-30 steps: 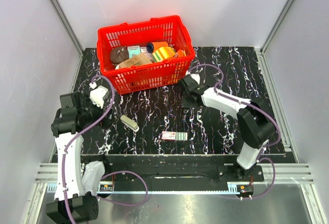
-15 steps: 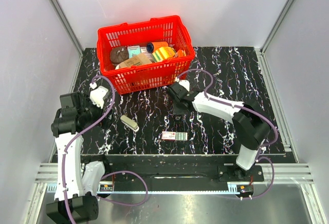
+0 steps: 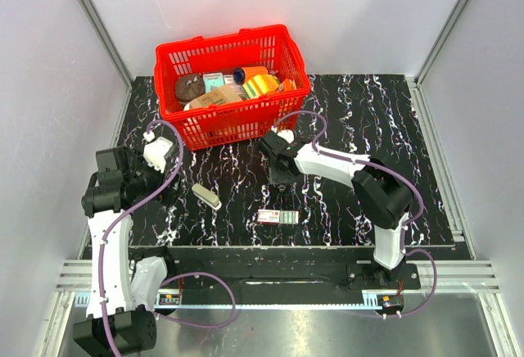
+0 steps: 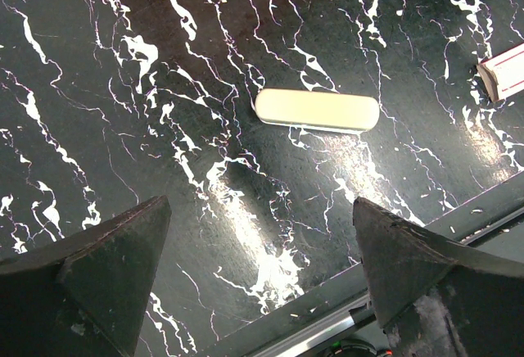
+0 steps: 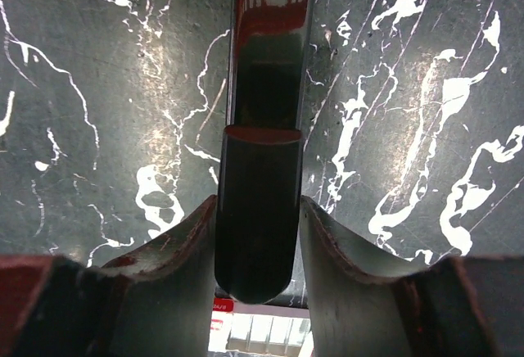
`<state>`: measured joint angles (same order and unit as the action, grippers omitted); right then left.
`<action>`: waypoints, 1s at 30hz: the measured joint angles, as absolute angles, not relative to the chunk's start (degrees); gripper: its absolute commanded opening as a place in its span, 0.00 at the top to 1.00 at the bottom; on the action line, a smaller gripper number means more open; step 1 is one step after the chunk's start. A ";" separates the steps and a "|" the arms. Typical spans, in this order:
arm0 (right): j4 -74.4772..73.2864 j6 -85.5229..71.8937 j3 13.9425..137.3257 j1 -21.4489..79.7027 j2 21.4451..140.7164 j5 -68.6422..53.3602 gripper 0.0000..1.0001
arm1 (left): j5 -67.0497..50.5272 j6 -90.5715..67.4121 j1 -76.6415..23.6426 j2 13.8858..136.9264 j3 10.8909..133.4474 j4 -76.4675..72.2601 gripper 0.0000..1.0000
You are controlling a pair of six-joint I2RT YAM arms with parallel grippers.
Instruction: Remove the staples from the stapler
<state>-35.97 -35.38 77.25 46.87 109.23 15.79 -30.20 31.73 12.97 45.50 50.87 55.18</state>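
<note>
Dark stapler (image 5: 262, 111) lengthwise in right claw (image 5: 258, 210), pointing straight ahead

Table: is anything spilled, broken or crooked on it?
Nothing really stands out. The cream bar lies flat on the table, a bit slanted in the top view, and the small box lies flat near the front edge. The stapler is held straight in the right hand. The red basket stands upright, nothing spilled around it.
</note>
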 measured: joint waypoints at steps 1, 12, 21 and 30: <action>-36.10 -35.11 77.30 46.87 109.56 15.81 0.52 | -30.22 31.75 12.97 45.58 50.87 55.18 0.01; -36.58 -33.23 78.89 46.87 110.04 16.01 0.55 | -30.30 31.73 12.97 45.60 50.85 55.18 0.01; -37.23 -32.16 79.26 46.87 110.04 15.94 0.90 | -31.11 31.68 12.99 45.60 50.85 55.18 0.01; -37.19 -32.42 79.48 46.87 108.95 13.78 1.00 | -35.14 27.88 9.32 48.60 51.09 53.63 0.01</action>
<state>-37.19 -32.42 79.48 46.87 108.95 13.78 -35.14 27.88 9.32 48.60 51.09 53.63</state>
